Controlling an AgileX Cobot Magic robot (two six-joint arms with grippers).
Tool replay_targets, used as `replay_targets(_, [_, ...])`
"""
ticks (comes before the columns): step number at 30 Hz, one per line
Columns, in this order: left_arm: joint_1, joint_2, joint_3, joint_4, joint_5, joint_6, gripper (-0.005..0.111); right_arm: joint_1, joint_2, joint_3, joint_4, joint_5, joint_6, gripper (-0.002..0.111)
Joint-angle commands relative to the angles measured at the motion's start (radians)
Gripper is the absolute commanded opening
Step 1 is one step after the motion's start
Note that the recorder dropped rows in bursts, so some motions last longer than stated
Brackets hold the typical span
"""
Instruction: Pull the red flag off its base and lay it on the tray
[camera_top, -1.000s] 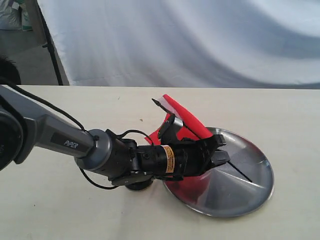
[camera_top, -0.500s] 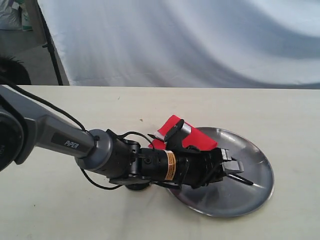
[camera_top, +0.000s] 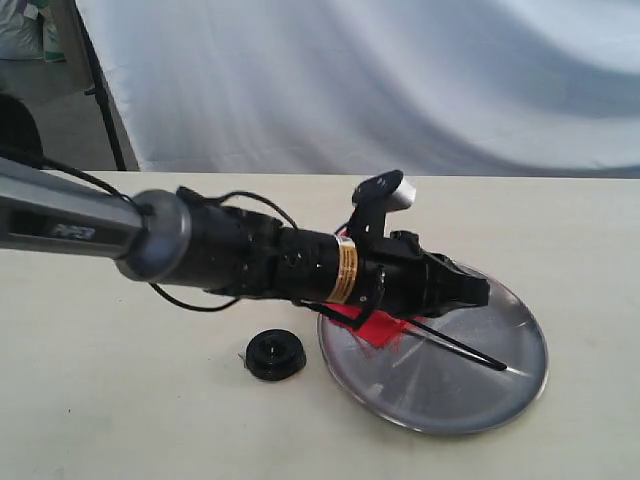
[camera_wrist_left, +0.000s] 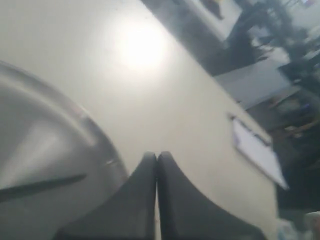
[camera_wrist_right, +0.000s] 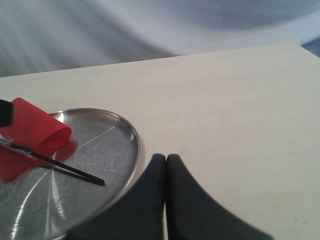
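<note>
The red flag (camera_top: 374, 324) lies on the silver tray (camera_top: 470, 395), its cloth crumpled at the tray's left side and its black stick (camera_top: 460, 350) pointing toward the tray's middle. The black base (camera_top: 275, 354) sits on the table just left of the tray, with nothing in it. My left gripper (camera_top: 478, 290) hangs above the tray, shut and with nothing in it; its wrist view shows the shut fingertips (camera_wrist_left: 150, 159), the tray (camera_wrist_left: 45, 145) and the stick (camera_wrist_left: 40, 186) apart from them. My right gripper (camera_wrist_right: 165, 157) is shut beside the tray (camera_wrist_right: 100, 145), with the flag (camera_wrist_right: 30, 132) beyond it.
The left arm (camera_top: 200, 250) stretches across the table from the left edge. A white cloth backdrop (camera_top: 400, 80) hangs behind the table, with a black stand (camera_top: 100, 90) at the back left. Bare beige table (camera_top: 580, 230) lies right of the tray.
The left arm has risen and swung its gripper up off the tray. The flag has left the gripper and settled flat on the tray. The base has come into view.
</note>
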Motion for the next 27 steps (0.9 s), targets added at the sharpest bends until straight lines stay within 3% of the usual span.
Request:
replay_targets(1, [0.003, -0.156, 0.021, 0.350, 0.308, -0.131, 0.000, -0.003, -0.004, -0.003, 0.001, -0.007, -0.003, 0.000])
replay_targets(6, [0.003, -0.313, 0.179, 0.511, 0.591, -0.165, 0.000, -0.003, -0.004, -0.003, 0.001, -0.007, -0.003, 0.000])
replay_targets(12, [0.003, -0.493, 0.456, 0.501, 1.017, -0.117, 0.000, -0.003, -0.004, -0.003, 0.001, -0.007, -0.003, 0.000])
replay_targets(15, [0.003, -0.579, 0.598, 0.467, 1.121, -0.117, 0.000, -0.003, -0.004, -0.003, 0.001, -0.007, -0.003, 0.000])
replay_targets(18, [0.003, -0.678, 0.701, 0.434, 1.132, -0.117, 0.000, -0.003, -0.004, -0.003, 0.001, -0.007, -0.003, 0.000])
replay_targets(21, [0.003, -0.814, 0.768, 0.418, 1.058, -0.117, 0.000, -0.003, -0.004, -0.003, 0.001, -0.007, -0.003, 0.000])
replay_targets(27, [0.003, -1.126, 0.810, 0.416, 0.739, -0.117, 0.000, -0.003, -0.004, -0.003, 0.001, -0.007, -0.003, 0.000])
